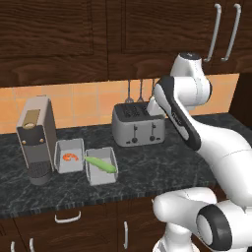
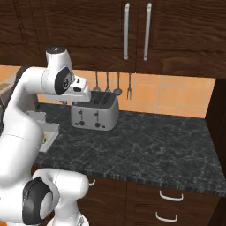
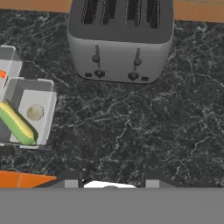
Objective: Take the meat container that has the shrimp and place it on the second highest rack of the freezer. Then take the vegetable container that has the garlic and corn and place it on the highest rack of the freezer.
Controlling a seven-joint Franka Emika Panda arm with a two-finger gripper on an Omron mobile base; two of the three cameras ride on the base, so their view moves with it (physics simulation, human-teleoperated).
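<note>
The meat container (image 1: 70, 156) is a shallow grey tray with an orange shrimp (image 1: 71, 157), beside the coffee machine on the dark counter. Right next to it stands the vegetable container (image 1: 101, 167) with a yellow-green corn cob (image 1: 101, 164); in the hand view the vegetable container (image 3: 28, 111) also shows a pale garlic bulb (image 3: 35, 112). My gripper (image 3: 111, 181) hangs high above the counter in front of the toaster, well to the right of both containers, open with nothing between its fingertips (image 3: 71, 181). The freezer and its racks are out of view.
A silver four-slot toaster (image 1: 138, 124) stands against the tiled wall under hanging utensils (image 2: 107, 81). A tall coffee machine (image 1: 35, 138) borders the containers on the left. Dark wall cabinets (image 2: 132, 31) hang overhead. The counter (image 2: 145, 145) stretches on to the right.
</note>
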